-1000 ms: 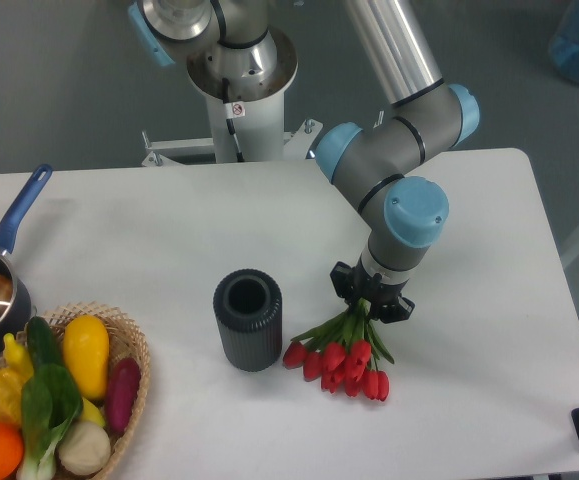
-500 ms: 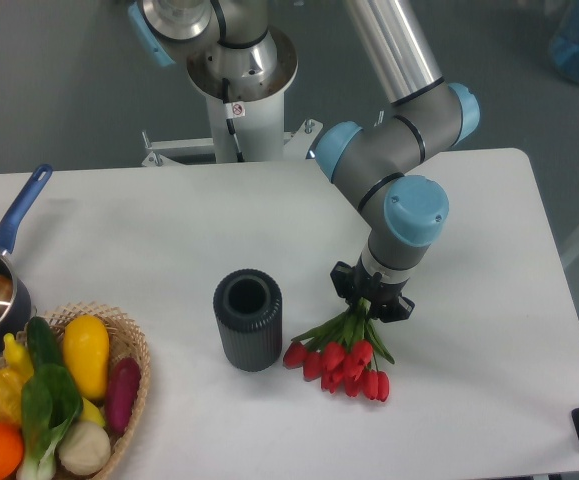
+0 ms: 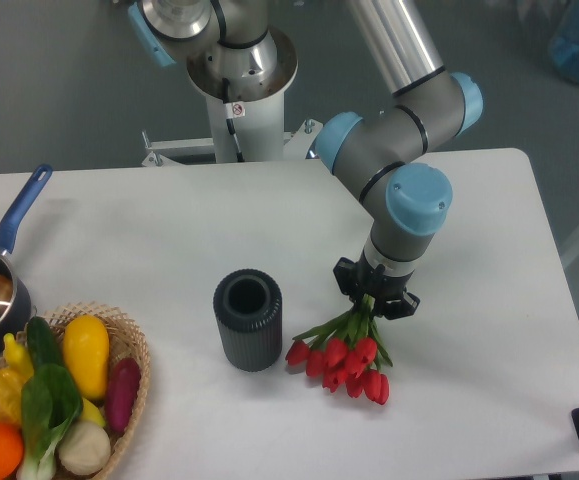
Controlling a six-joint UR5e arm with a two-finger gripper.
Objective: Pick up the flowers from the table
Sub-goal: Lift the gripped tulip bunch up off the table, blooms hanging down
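Under one tool (image 3: 374, 298), nine-odd flowers (image 3: 341, 358), gripped.

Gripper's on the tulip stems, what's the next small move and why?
Probably a straight lift. The gripper looks closed around the stems of the flowers, whose red heads hang low near the table beside the dark vase. Rising vertically should clear the heads without brushing the vase.

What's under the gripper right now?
The gripper sits over the stem end of the flowers; green stems and leaves fan out from below it toward the red heads. The gripper covers the stem ends and its fingertips, so the grasp itself is hidden.
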